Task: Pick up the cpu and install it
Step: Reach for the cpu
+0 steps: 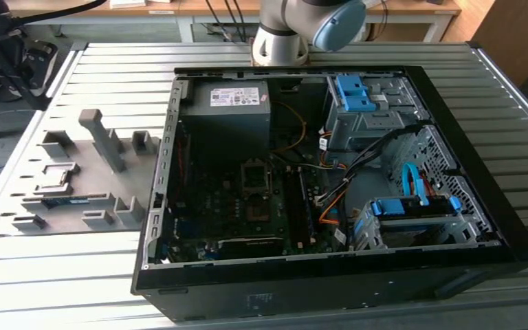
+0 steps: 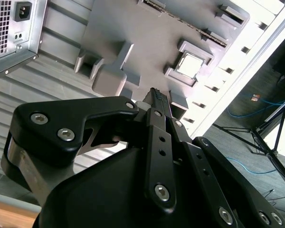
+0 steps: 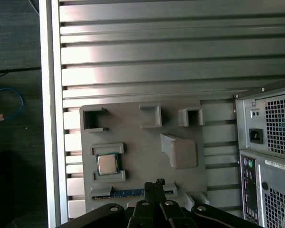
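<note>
The cpu, a small square chip with a pale silvery top, lies flat in a framed recess of the grey holder plate. In both wrist views my gripper hangs well above the plate, off to one side of the cpu and apart from it. Its dark fingers are pressed together with nothing between them. In the exterior view the holder plate sits on the slatted table at the exterior view's left of the open computer case, whose motherboard faces up.
A blue-green memory stick lies in a slot of the plate beside the cpu. Raised grey blocks stand up from the plate. The case's rear panel rises close by. The table edge drops to the floor, where cables lie.
</note>
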Robot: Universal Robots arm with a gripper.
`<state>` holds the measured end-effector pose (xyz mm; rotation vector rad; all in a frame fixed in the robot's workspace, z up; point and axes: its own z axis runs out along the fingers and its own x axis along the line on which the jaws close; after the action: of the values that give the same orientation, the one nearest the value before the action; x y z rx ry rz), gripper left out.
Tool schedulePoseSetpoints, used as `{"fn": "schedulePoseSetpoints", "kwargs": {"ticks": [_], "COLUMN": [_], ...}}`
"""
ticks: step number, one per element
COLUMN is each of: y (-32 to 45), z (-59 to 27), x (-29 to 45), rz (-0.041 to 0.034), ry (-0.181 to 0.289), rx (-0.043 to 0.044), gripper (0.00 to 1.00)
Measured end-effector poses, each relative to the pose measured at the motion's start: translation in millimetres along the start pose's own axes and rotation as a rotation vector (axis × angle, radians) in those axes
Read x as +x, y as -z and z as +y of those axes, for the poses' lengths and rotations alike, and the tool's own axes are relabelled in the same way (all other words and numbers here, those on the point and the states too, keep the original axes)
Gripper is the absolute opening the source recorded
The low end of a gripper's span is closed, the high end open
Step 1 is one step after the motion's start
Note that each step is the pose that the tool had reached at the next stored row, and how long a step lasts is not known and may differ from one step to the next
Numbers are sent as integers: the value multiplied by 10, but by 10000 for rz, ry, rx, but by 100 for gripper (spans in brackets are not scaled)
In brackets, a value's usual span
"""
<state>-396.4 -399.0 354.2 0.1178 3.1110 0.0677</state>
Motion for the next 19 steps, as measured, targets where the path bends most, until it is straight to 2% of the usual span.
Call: {"fn": "schedulePoseSetpoints", "kwargs": {"ticks": [19], "y": [-40], "z": [-8], "x": [87], "rz": [0], "ry": [0], "rx": [0], "gripper": [10]}}
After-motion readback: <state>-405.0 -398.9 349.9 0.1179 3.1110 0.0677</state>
